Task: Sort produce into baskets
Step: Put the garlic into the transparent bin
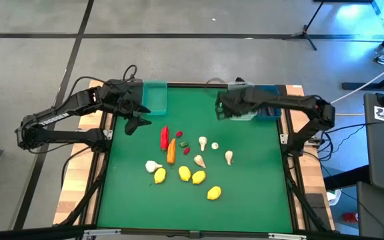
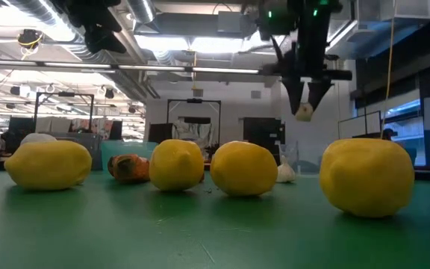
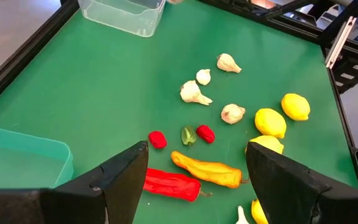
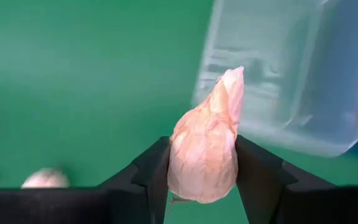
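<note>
Green felt-covered table (image 1: 245, 200) seen from above carries the loose produce at its centre: yellow toy lemons (image 1: 191, 175), white garlic bulbs (image 1: 203, 143), a long red pepper (image 1: 165, 137) and an orange pepper (image 1: 171, 151). At the far edge stand a teal translucent plastic bin (image 1: 156, 97), a clear plastic bin (image 1: 244, 115) and a blue bin (image 1: 268, 111). The right gripper (image 1: 224, 107) hangs just beside the clear bin; the left gripper (image 1: 136, 120) waits near the teal bin. From table height, the right gripper (image 2: 304, 104) is raised well above the lemons (image 2: 241, 169) with a pale bulb pinched at its tips. The left wrist view shows the left gripper's fingers (image 3: 126, 177) standing apart and empty above the red (image 3: 169, 184) and orange peppers. The right wrist view confirms the pincer clamped on a pale pinkish garlic bulb (image 4: 205, 142), with the clear bin (image 4: 284, 74) ahead and not yet beneath it. Judgement: the step in hand is carrying garlic to the clear bin. The next move calls for centring over the bin's opening, lowering, then releasing.
</note>
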Tool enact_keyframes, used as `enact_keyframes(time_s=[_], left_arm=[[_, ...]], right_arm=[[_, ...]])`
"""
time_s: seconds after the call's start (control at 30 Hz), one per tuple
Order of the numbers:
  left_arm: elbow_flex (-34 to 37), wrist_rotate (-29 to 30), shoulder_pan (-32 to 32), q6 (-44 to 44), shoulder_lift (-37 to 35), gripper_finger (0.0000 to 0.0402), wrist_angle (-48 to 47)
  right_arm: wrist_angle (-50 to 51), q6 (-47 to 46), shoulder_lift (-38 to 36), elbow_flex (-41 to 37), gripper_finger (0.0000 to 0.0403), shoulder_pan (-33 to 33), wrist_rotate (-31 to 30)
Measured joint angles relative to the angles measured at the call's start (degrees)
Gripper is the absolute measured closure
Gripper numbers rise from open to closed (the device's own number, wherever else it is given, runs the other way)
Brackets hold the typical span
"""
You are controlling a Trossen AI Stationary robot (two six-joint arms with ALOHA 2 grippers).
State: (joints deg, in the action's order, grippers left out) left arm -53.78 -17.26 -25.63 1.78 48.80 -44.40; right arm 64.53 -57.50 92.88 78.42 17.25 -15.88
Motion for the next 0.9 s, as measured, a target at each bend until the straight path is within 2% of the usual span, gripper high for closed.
enact_keyframes(time_s=[0.27,0.43,0.6,0.77,0.9], left_arm=[[0.0,0.4,0.02,0.19,0.0,0.0135,0.04],[0.0,1.57,0.02,0.26,0.0,0.0135,0.09],[0.0,2.68,0.02,1.14,0.0,0.0135,0.12],[0.0,3.25,0.02,1.32,0.0,0.0135,0.41],[0.0,3.84,0.0,2.28,0.0,0.0135,0.48]], right_arm=[[-0.65,9.75,0.0,-2.04,0.0249,16.39,0.28],[-8.13,14.96,-0.02,-5.84,0.0249,22.6,4.06],[-14.36,15.93,-0.02,-9.85,0.0249,26.78,5.08],[-16.95,19.02,-0.02,-10.71,0.0247,28.72,6.81],[-17.1,20.36,-0.02,-10.71,0.0224,28.51,6.3]])
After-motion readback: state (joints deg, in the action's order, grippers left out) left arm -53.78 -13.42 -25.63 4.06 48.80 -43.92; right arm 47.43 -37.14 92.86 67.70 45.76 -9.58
